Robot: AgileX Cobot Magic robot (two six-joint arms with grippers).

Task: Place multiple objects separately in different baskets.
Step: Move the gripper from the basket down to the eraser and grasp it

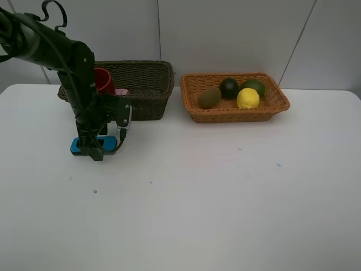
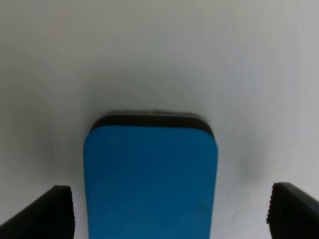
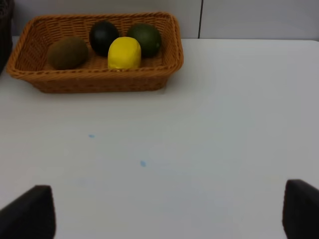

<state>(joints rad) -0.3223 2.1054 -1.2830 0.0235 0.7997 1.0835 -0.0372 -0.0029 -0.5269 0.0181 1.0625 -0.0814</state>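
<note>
A blue eraser block (image 1: 75, 146) (image 2: 149, 179) lies flat on the white table in front of the dark olive basket (image 1: 148, 101). My left gripper (image 1: 93, 150) (image 2: 169, 214) is lowered over it, open, with one dark fingertip (image 2: 47, 214) on each side and not touching the block. In the dark basket stand a red-brown cup (image 1: 102, 79) and something pink (image 1: 121, 91). The orange-tan basket (image 1: 237, 116) (image 3: 94, 82) holds a kiwi (image 1: 209, 97) (image 3: 67, 53), a mangosteen (image 1: 229, 87) (image 3: 103, 36), a lime (image 1: 254, 86) (image 3: 145, 39) and a lemon (image 1: 247, 98) (image 3: 124, 53). My right gripper (image 3: 164, 211) is open over bare table.
The left arm (image 1: 62, 51) reaches down from the upper left, partly hiding the dark basket's left end. Small blue specks (image 3: 143, 163) mark the white tabletop. A grey panelled wall stands behind both baskets.
</note>
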